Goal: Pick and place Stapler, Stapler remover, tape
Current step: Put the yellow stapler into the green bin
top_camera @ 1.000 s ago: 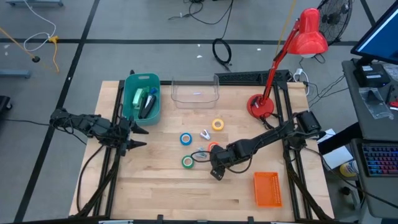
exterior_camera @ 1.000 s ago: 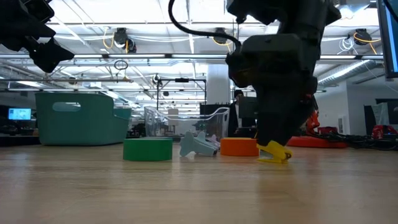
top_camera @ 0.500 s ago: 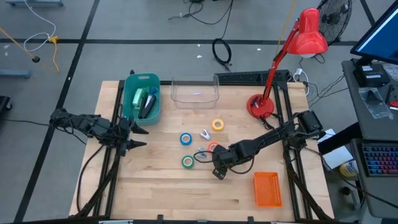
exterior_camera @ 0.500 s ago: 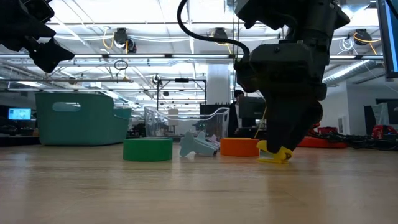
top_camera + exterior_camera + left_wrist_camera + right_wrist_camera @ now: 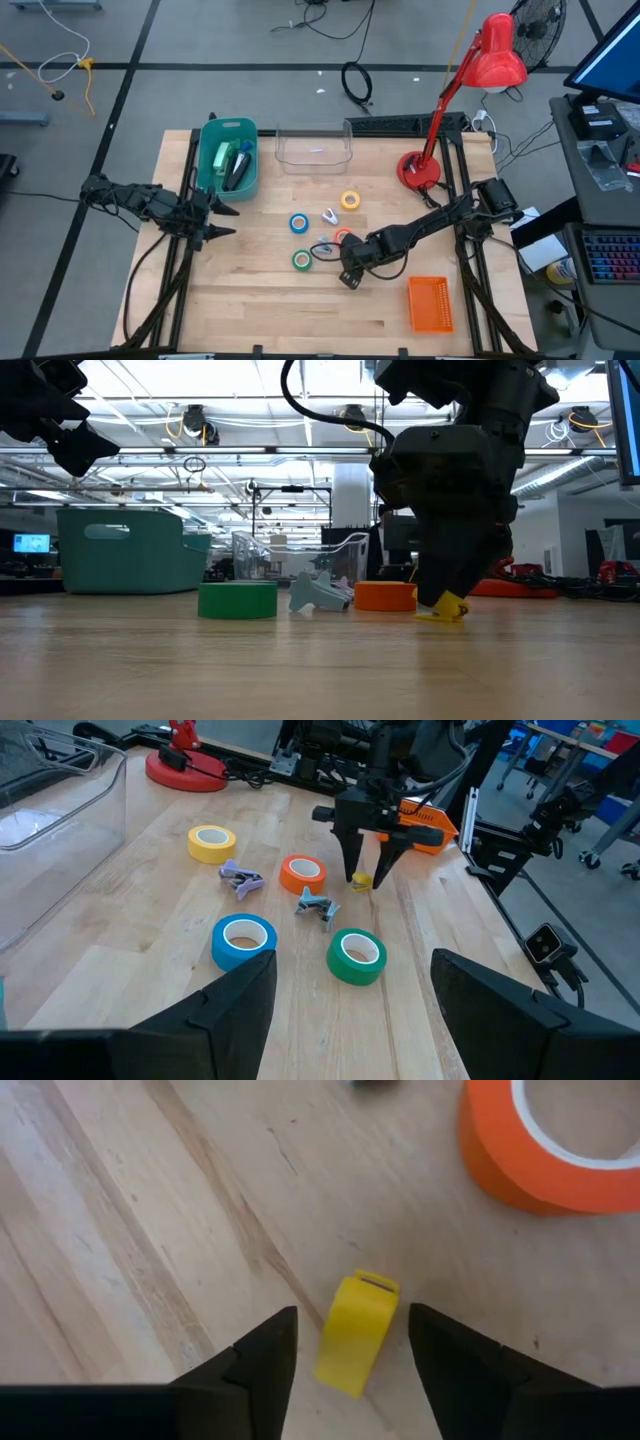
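A small yellow stapler lies flat on the table beside the orange tape (image 5: 520, 1150). My right gripper (image 5: 367, 870) points steeply down over it, open, one finger on each side with a small gap to each. On the table also lie the green tape (image 5: 356, 956), blue tape (image 5: 244, 940) and yellow tape (image 5: 212, 843). A purple remover (image 5: 240, 877) and a grey-blue remover (image 5: 316, 906) lie among them. My left gripper (image 5: 233, 221) waits open at the table's left edge, beside the teal bin (image 5: 228, 157), which holds dark tools.
A clear plastic container (image 5: 314, 148) stands at the far edge next to the teal bin. A red desk lamp (image 5: 420, 170) stands at the far right. An orange basket (image 5: 431, 303) lies near the front right. Bare wood spreads along the near edge.
My right gripper has tipped slightly over the yellow stapler and stayed in its place. The stapler and the tapes have not moved.
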